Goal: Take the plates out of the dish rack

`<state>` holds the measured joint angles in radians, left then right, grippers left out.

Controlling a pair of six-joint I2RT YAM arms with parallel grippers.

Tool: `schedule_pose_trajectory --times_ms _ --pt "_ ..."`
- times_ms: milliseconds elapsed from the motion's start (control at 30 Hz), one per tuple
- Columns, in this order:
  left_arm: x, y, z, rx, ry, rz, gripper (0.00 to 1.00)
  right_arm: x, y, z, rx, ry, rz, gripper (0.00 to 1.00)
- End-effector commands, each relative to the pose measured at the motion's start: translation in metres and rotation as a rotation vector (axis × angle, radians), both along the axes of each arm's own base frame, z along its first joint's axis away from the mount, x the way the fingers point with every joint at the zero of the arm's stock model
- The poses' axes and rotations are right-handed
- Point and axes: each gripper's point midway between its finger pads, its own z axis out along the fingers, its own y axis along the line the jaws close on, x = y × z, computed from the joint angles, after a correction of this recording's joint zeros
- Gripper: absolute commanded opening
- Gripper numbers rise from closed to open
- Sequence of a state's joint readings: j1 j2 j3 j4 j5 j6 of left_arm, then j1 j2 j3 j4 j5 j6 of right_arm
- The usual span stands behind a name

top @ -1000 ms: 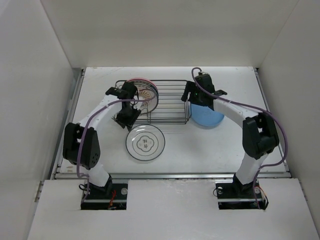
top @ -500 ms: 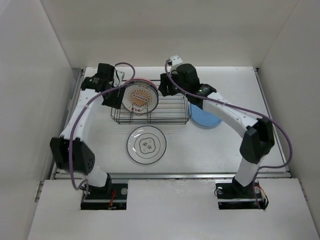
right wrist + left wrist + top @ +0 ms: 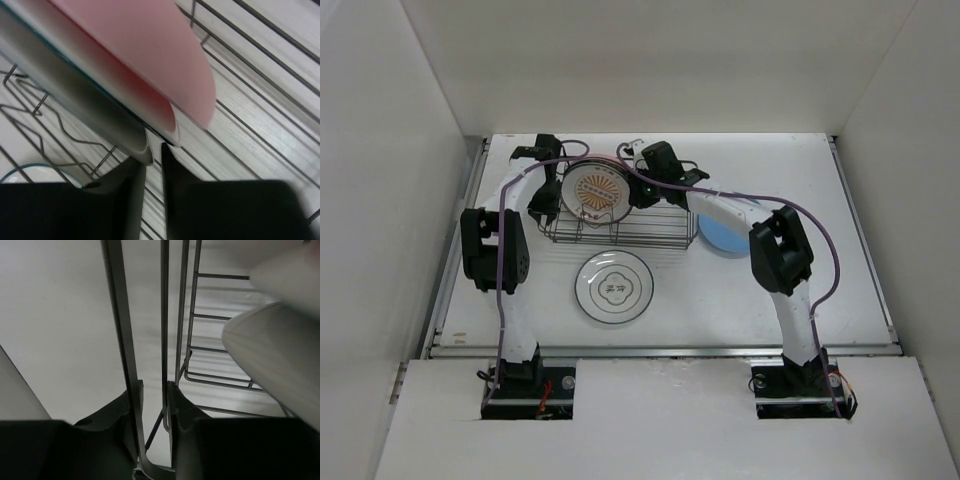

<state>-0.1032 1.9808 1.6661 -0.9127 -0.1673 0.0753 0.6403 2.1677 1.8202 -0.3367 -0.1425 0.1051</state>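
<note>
The left gripper (image 3: 153,386) is drawn in narrow on two upright wires of the dish rack (image 3: 120,330), one wire lying against the inner face of each finger. It has hold of the rack's left end wall and of no plate. Just to its right, inside the rack, a pale plate edge fills the corner of the wrist view (too blurred to say which plate it is).

The right gripper (image 3: 153,150) is closed to a thin slit with light showing through. At its fingertips two plate rims come down side by side: the sunburst plate (image 3: 80,95) at one finger and a dark-teal-rimmed plate (image 3: 150,55) at the other. Whether either rim is pinched I cannot tell. Seen from above, this gripper sits at the right edge of the sunburst plate, which stands on edge in the left part of the rack with the dark-teal-rimmed plate directly behind it and the pink plate behind that.

Nearer the arm bases than both grippers, outside the rack, the lettered plate (image 3: 612,287) lies flat on the table (image 3: 770,300). To the right of the right gripper, past the rack's right end, the blue plate (image 3: 725,240) lies flat, partly under the right arm.
</note>
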Motion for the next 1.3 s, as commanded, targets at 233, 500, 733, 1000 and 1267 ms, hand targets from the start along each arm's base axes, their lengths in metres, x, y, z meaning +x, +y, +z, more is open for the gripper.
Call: schedule_pose_trajectory --times_ms 233,500,733,1000,1267 --pt "-0.008 -0.006 0.014 -0.085 0.019 0.04 0.0 0.016 -0.006 0.12 0.145 -0.255 -0.061 0.0" --pt "-0.013 0.007 0.015 -0.202 0.031 0.191 0.0 0.001 -0.025 0.211 0.259 -0.412 -0.107 0.0" --pt "-0.01 0.009 0.018 -0.211 0.01 0.189 0.0 -0.071 -0.017 0.219 0.3 -0.273 0.168 0.0" --pt "0.004 0.008 0.032 -0.223 -0.051 0.16 0.09 -0.183 -0.036 0.08 0.151 0.292 0.439 0.0" --pt "0.003 0.013 0.035 -0.198 -0.061 0.154 0.26 -0.221 -0.042 0.019 -0.01 0.448 0.473 0.0"
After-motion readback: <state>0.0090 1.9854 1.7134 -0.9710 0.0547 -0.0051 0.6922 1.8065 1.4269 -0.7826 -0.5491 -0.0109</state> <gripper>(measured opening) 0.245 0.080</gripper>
